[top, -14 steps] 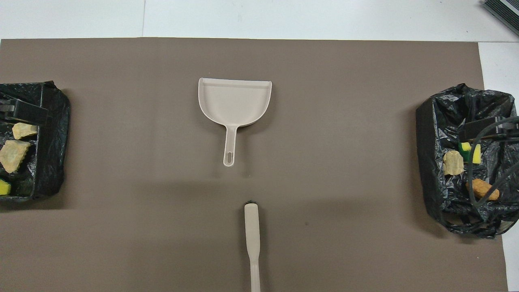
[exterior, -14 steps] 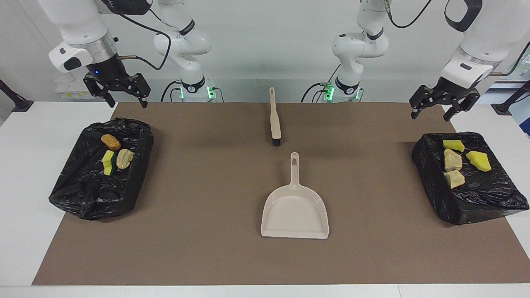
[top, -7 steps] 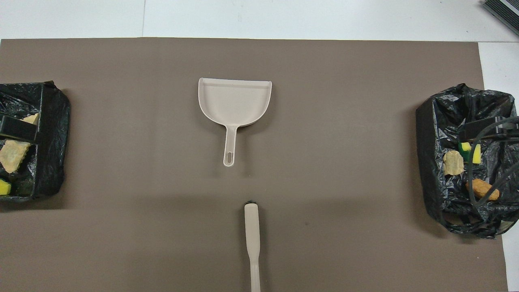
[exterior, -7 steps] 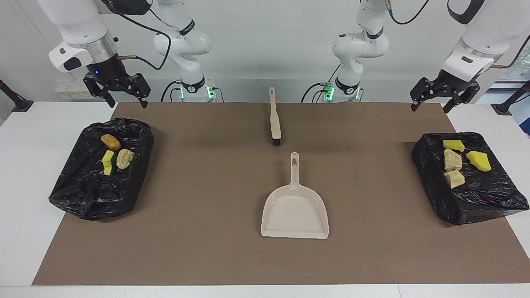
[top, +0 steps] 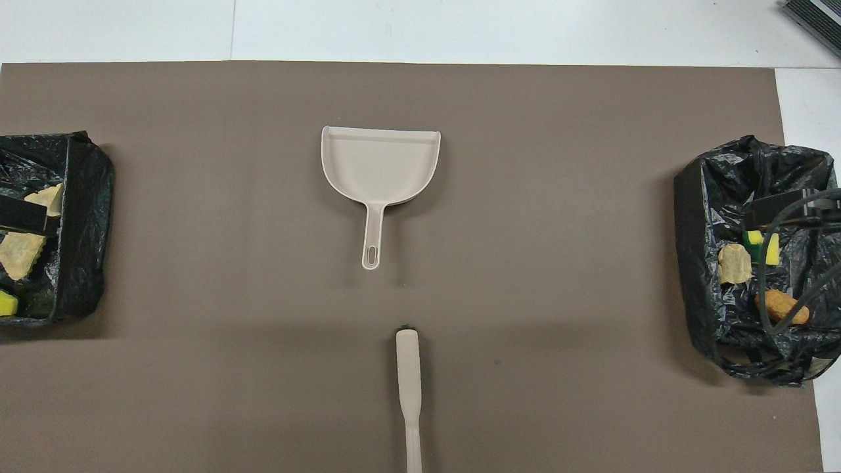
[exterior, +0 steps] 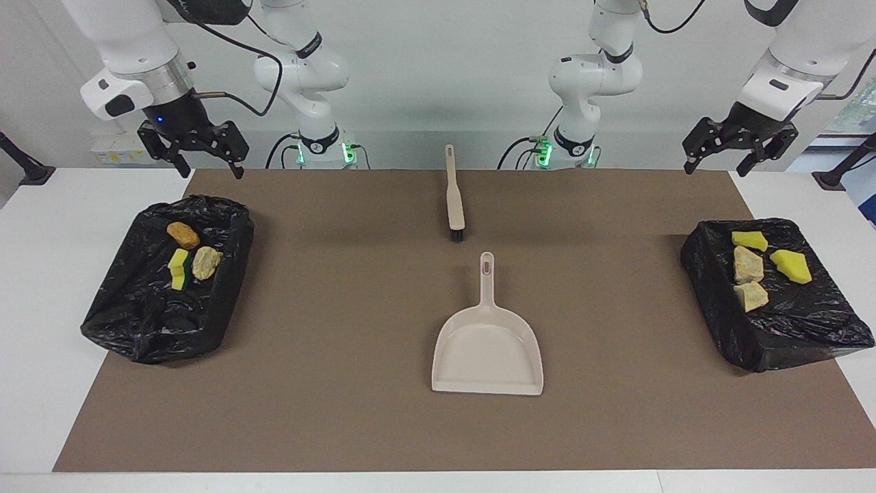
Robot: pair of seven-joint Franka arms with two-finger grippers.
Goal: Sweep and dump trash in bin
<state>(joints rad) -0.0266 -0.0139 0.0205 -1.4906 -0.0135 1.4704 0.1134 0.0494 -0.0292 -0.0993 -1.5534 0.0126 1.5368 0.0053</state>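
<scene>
Mat (exterior: 342, 308) between my two bins is open for passing, broken only at mid-table by the brush (exterior: 454, 198) and, just farther from me, the dustpan (exterior: 487, 349). Each end is blocked by a black-bagged bin (exterior: 168, 281) (exterior: 777, 294). My grippers hang with fingers spread, the bins roughly under them.

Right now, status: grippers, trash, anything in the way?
Left gripper and right gripper open, empty, raised. Trash lies in both bins. Dustpan and brush idle mid-table, nothing blocking.
</scene>
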